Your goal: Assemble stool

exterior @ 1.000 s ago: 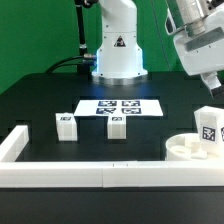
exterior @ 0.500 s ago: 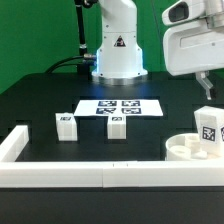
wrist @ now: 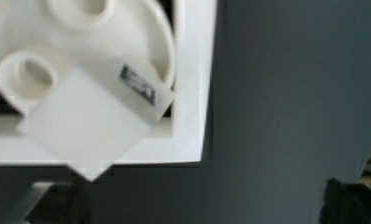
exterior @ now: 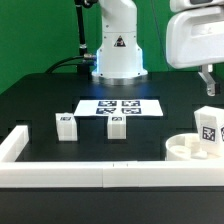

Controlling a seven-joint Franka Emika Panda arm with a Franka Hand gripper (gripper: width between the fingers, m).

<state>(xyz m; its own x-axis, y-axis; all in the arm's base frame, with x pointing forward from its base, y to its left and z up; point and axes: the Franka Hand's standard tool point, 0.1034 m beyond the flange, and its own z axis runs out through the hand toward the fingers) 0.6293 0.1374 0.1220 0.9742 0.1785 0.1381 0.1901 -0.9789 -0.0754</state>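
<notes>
Broadly, the black counter (exterior: 40, 95) is fenced along its front and the exterior view's left by long white rails (exterior: 90, 176). Within them, at the exterior view's right and just beside the front rail, lies the round seat (exterior: 180, 148). One leg (exterior: 208, 125) stands tilted on it, though whether it sits in a slot cannot be told. The marker board (exterior: 110, 107) lies mid-counter, with two other legs (exterior: 66, 124) just in front of it, apart from each other. The fingers (exterior: 207, 80) hang above the seat, touching nothing. Only the wrist view shows the seat's slots (wrist: 31, 72), the leg's tag (wrist: 146, 85) close up, and both fingers (wrist: 45, 200) spread wide with nothing between.
</notes>
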